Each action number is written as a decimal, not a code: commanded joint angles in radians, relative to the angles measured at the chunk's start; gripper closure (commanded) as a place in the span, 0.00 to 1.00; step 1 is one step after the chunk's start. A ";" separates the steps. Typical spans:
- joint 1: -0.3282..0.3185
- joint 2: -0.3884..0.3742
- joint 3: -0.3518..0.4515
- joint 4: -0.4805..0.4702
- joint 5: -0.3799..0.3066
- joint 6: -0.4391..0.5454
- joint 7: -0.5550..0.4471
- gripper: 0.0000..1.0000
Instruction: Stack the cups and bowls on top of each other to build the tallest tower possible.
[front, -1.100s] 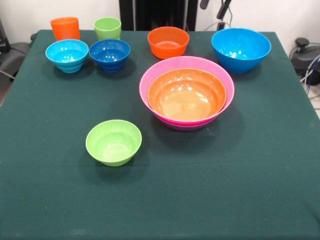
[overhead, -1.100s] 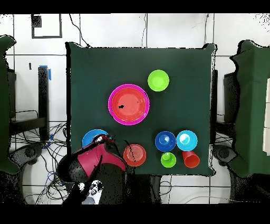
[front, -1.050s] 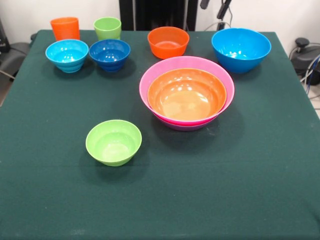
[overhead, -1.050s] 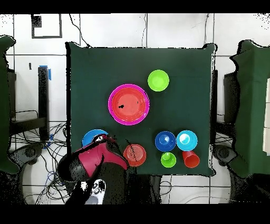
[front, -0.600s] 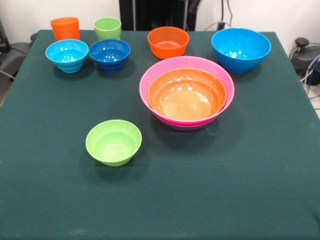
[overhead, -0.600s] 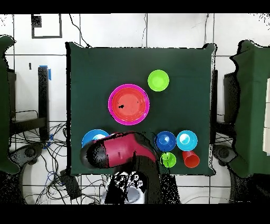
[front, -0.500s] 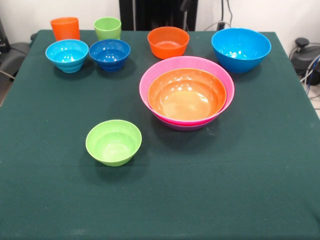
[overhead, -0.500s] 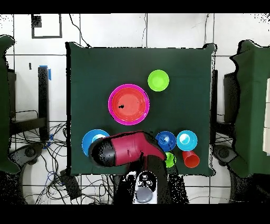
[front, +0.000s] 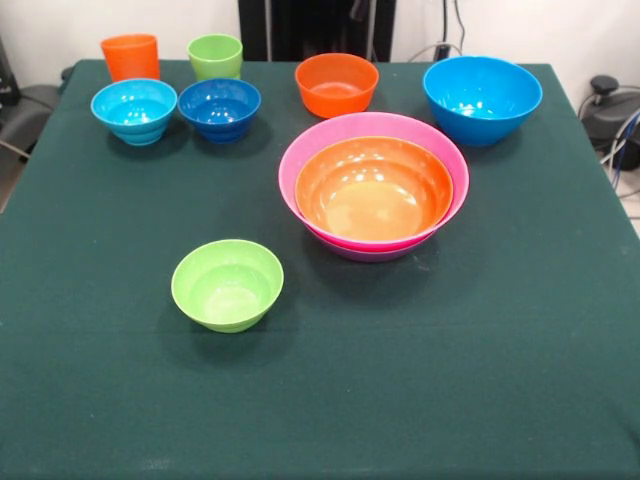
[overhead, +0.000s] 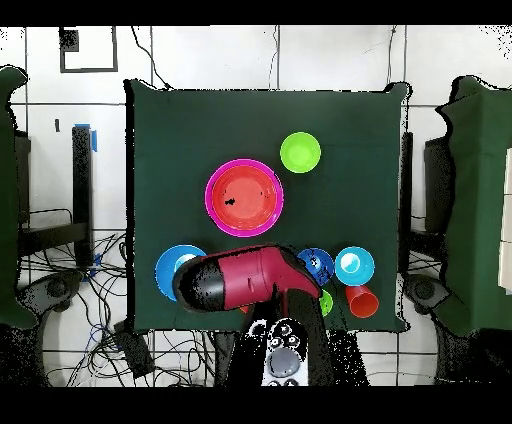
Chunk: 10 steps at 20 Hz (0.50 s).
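Over the last second the red and black arm (overhead: 240, 280) swings across the robot-side edge of the dark green cloth-covered surface (front: 480, 380): from beside the big glossy blue bowl (overhead: 172, 268), it now lies over the small glossy orange bowl (front: 336, 84), which the overhead view no longer shows, and reaches toward the small dark-blue bowl (overhead: 318, 264) and the short lime-green plastic cup (overhead: 326, 299). Nothing on the surface has shifted; only the arm has. The claw cannot be made out in either view, so I cannot tell whether it is spread or closed. The tower (front: 373, 186) sits mid-surface, a wide shallow orange bowl (front: 372, 190) nested in a large pink bowl (front: 300, 150), with a sliver of purple bowl (front: 372, 254) beneath. The small light-blue bowl (front: 134, 110) and the tall orange plastic cup (front: 130, 55) remain in the far row of the front view, and the small lime-green bowl (front: 227, 284) sits alone, well apart from the tower. The sweep suggests the arm is lining up a pick from that row, probably one of the small pieces, so the tower is barely begun
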 joint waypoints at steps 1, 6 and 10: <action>0.089 0.065 0.113 -0.051 -0.165 -0.016 -0.210 0.00; 0.091 0.089 0.157 -0.083 -0.194 -0.026 -0.241 0.00; 0.117 0.111 0.149 -0.121 -0.266 -0.035 -0.214 0.00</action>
